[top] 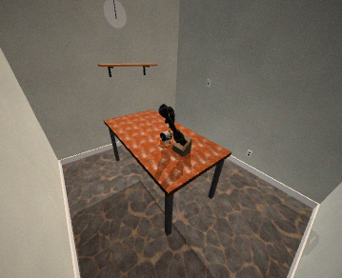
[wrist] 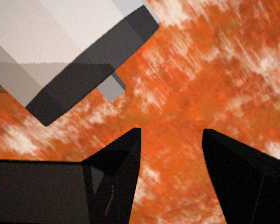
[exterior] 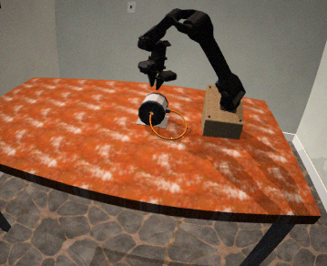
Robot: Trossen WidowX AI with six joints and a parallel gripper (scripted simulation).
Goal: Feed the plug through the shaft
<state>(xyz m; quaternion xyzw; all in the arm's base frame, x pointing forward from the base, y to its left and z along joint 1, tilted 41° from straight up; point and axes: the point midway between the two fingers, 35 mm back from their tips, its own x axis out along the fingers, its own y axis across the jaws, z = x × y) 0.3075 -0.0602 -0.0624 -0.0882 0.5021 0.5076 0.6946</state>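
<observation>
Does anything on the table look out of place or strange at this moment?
Nothing looks damaged or spilled. The motor sits upright on its mount, and the orange cable lies in a tidy loop beside it on the table. The tool hangs above the motor, partly open and holding nothing.

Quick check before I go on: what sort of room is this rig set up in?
Probably a small, bare indoor room, more like a spare room than a workshop: one orange table on a stone-patterned floor, grey walls with a single wall shelf, a round clock and power outlets.
</observation>
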